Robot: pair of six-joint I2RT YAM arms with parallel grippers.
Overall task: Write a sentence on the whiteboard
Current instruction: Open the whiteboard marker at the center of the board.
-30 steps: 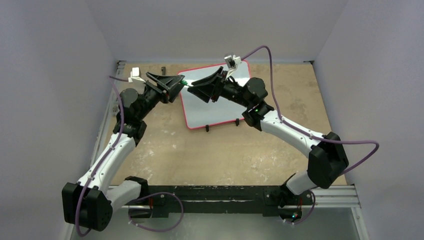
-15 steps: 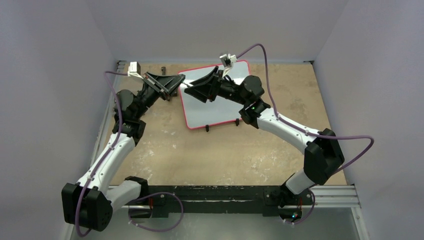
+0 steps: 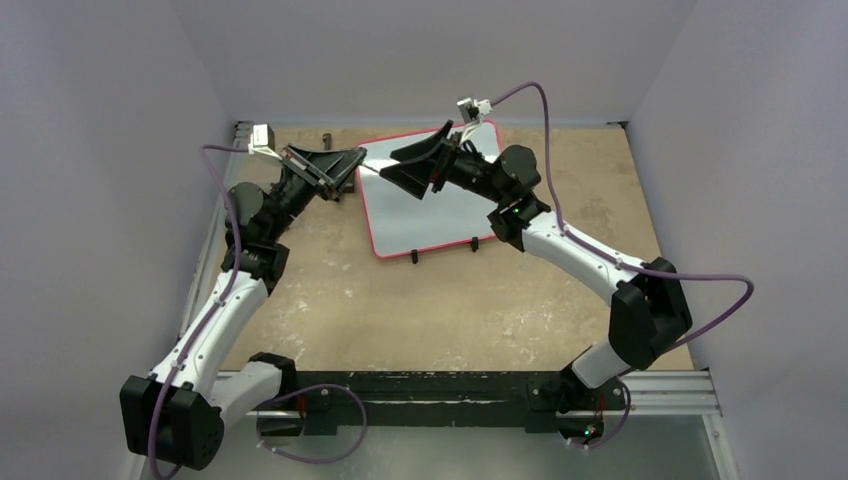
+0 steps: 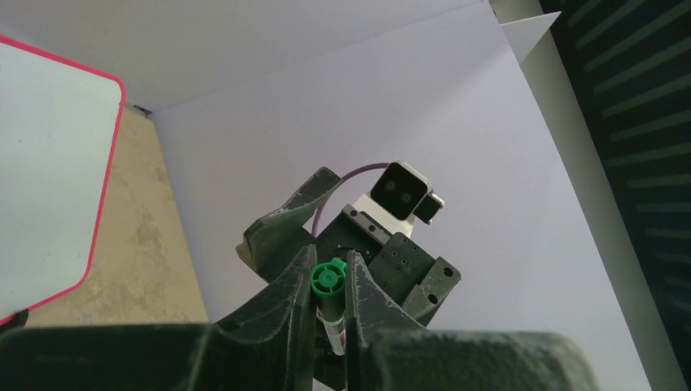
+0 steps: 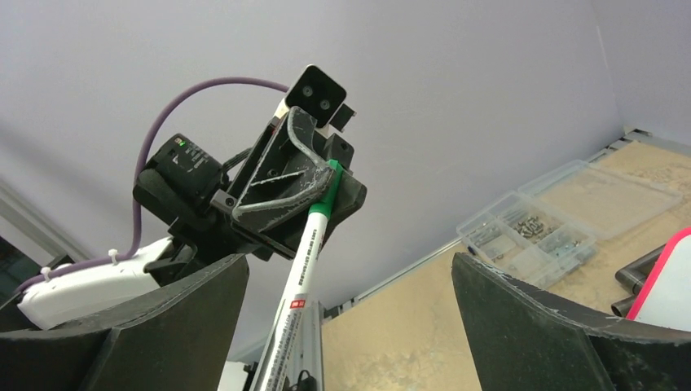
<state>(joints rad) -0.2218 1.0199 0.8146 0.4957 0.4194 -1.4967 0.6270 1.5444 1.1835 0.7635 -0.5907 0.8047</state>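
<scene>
The whiteboard [image 3: 430, 200], white with a thin red frame, lies at the back of the table; two corners appear in the left wrist view. No sentence is in view on its surface. A white marker [image 5: 303, 269] with a green end [image 4: 328, 279] hangs in the air over the board's left edge. My left gripper [image 3: 358, 160] [image 4: 332, 261] is shut on the green end. My right gripper [image 3: 390, 166] [image 5: 350, 326] faces it, open wide. The marker's body runs between the right fingers [image 5: 163, 326], touching neither.
A clear plastic box of screws [image 5: 554, 212] sits by the left wall. A small black piece [image 3: 326, 137] lies at the back left. The board's two black clip feet [image 3: 414, 257] stick out from its near edge. Grey walls close in on three sides.
The left gripper closed on the marker's green end. The right gripper, which held the marker before, has opened wide and let go of it.
</scene>
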